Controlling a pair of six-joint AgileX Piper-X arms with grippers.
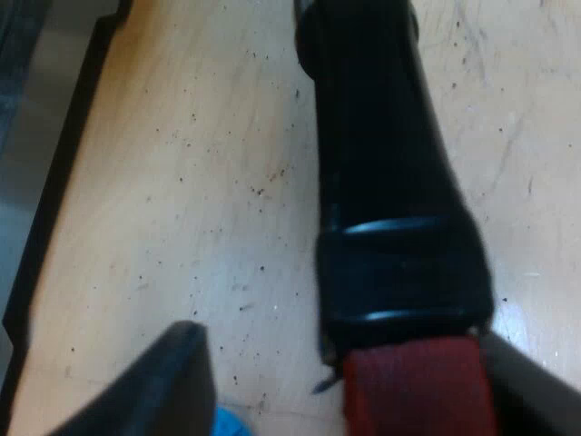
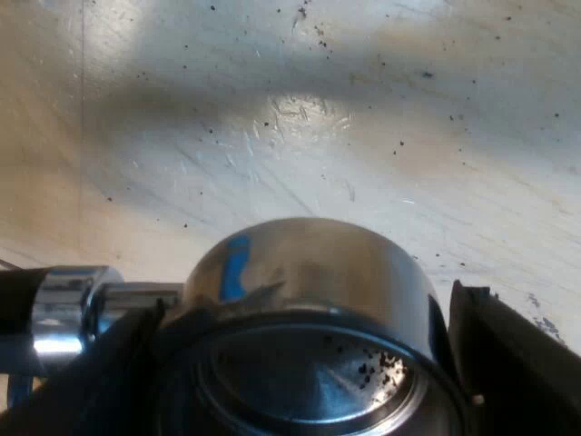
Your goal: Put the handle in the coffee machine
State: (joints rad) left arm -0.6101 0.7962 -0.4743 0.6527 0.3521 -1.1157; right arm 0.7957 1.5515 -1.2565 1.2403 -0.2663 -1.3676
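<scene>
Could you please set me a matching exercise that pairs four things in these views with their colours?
Things:
1. handle's end
2. holder's bowl
3. table
4. handle's grip

Colours:
a. shiny metal
b. pale wood with dark specks
c. red
d. black

Pairs: 1-c; 2-a; 3-b; 4-d.
</scene>
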